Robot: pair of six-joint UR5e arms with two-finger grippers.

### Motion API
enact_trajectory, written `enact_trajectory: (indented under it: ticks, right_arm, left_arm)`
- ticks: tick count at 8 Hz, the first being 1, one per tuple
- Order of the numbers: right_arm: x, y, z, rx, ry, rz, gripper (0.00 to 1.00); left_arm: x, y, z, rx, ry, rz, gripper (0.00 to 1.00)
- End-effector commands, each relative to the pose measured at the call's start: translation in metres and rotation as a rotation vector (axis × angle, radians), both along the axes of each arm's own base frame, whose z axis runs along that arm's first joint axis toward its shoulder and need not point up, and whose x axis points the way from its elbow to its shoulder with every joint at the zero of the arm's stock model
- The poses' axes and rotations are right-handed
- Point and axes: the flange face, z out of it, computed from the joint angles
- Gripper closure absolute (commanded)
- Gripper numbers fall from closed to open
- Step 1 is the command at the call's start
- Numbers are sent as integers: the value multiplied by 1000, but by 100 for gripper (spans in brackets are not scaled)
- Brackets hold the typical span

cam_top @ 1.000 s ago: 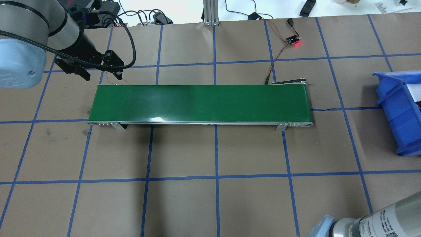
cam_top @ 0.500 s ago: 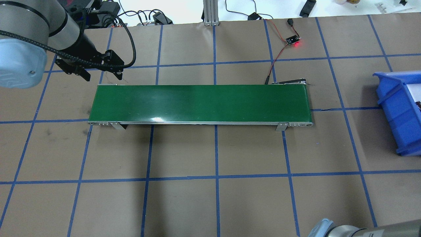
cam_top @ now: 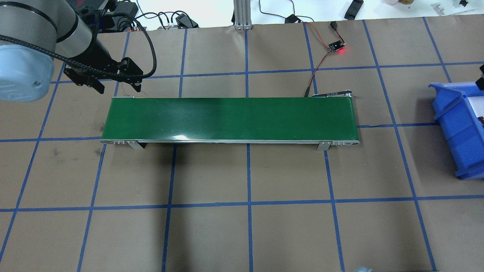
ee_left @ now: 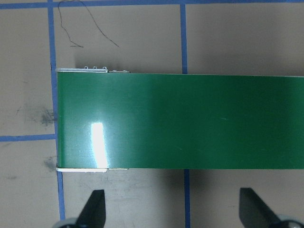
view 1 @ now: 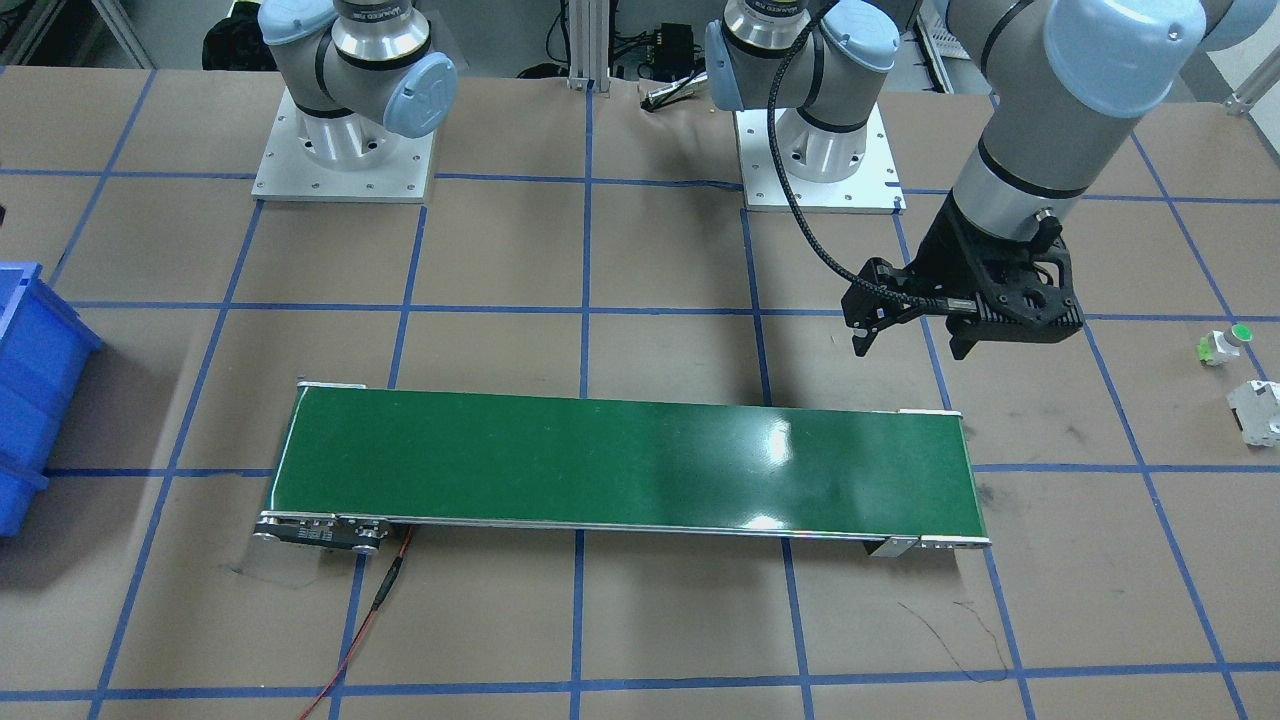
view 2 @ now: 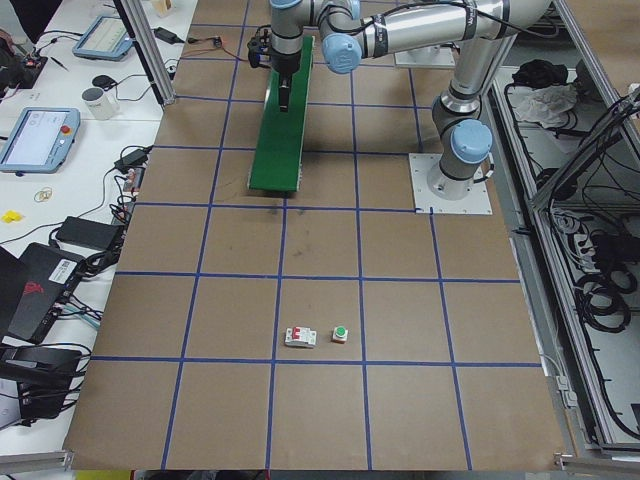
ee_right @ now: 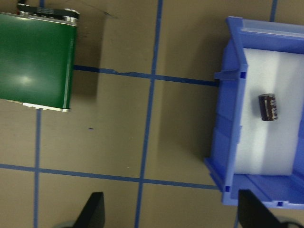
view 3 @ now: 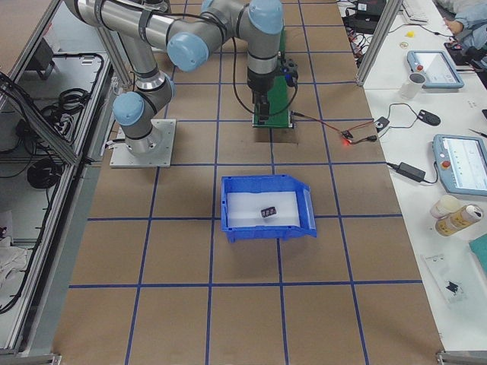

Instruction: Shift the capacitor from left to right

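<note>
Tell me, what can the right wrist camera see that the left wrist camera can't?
Only the right wrist view shows the blue bin with the capacitor lying on its white liner. Only the left wrist view shows a thin dark squiggly strand on the table. Both show one end of the green conveyor belt, blue tape lines, and their own open gripper (right gripper, left gripper).

Table (cam_top: pixel 211 234): brown paper surface ruled into squares by blue tape.
Middle: long green conveyor belt (cam_top: pixel 230 119) lying lengthwise along the table.
Robot's right end: blue bin (cam_top: pixel 452 124), well apart from the conveyor.
Robot's left end: white part with green cap (view 1: pixel 1225 343) and white-grey blocky part (view 1: pixel 1258 410), near each other.
Far edge: small sensor board (cam_top: pixel 336 47) lit red, its wire running to the conveyor's end.
Robot side: two metal base plates (view 1: pixel 290 175).
</note>
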Motion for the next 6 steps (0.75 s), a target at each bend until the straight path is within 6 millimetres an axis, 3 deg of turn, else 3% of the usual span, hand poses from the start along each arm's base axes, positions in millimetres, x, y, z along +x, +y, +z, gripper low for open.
enact_trajectory:
  ticks: [1, 4, 5, 6]
  right_arm:
    - [120, 17, 29, 4, 1, -33, 0]
    - [217, 20, 23, 7, -9, -86, 0]
    - [246, 24, 21, 4, -6, -65, 0]
    - [255, 18, 8, 29, -7, -53, 0]
  left_arm:
    - [0, 0, -2, 4, 1, 0, 0]
    - [-5, -3, -12, 30, 40, 10, 0]
    - [-7, 5, -3, 23, 41, 17, 0]
    - [-6, -4, -20, 51, 53, 28, 0]
